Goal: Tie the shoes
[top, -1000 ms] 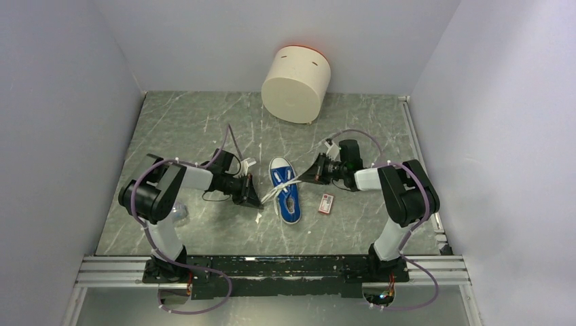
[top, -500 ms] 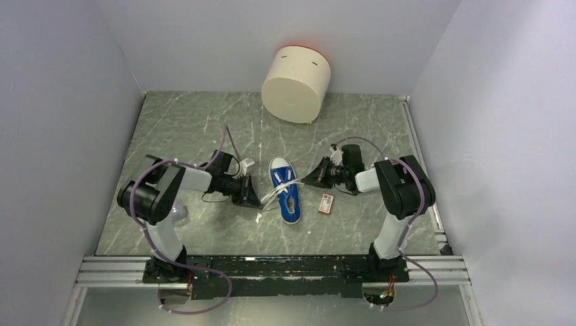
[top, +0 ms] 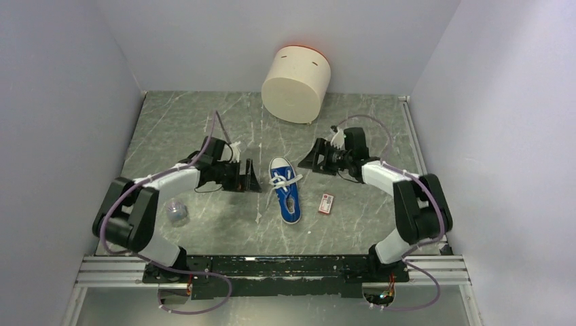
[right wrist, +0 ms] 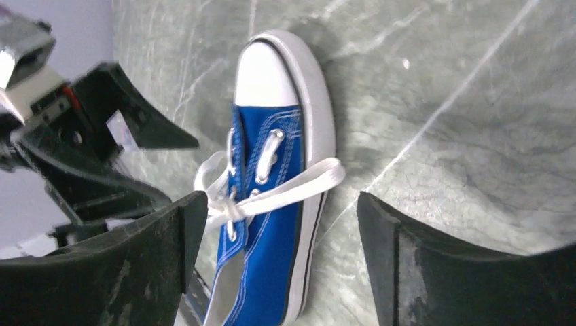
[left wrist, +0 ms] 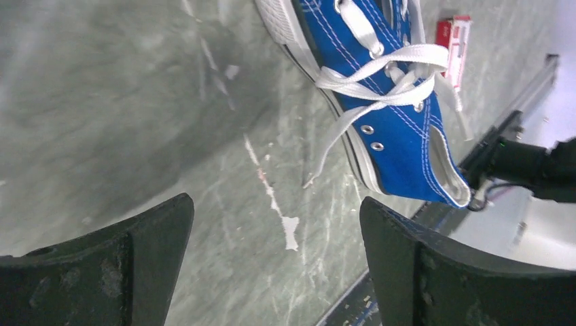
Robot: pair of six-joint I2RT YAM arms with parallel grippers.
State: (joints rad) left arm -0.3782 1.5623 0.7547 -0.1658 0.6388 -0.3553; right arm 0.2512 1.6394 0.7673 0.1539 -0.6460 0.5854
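The marble surface (top: 170, 129) is shut in by walls at 9, 12 and 3 o'clock, and a metal rail (top: 272, 270) runs along its 6 o'clock edge. A cream cylinder (top: 297, 83) lies on its side at 12 o'clock, against the back wall. Bare marble shows between it and the sneaker, and in the far corners at 10 and 2 o'clock.

The blue sneaker (top: 285, 197) sits sole down near the middle. Its long axis runs roughly 12 to 6, with the white toe cap (top: 278, 165) toward 12, a shade to 11, and the heel toward the rail. The white laces (top: 284, 182) cross over the eyelets, and one loose end trails onto the marble on the 9 o'clock side.

The left gripper (top: 248, 179) is at 9 o'clock of the toe, near it but apart, jaws spread with nothing between. The right gripper (top: 314, 160) is at 2 o'clock of the toe, jaws also spread and empty.

A red-and-white packet (top: 327, 203) lies at 3 o'clock of the heel, near but not touching. A small clear object (top: 176, 210) sits at 8 o'clock, beside the left arm.
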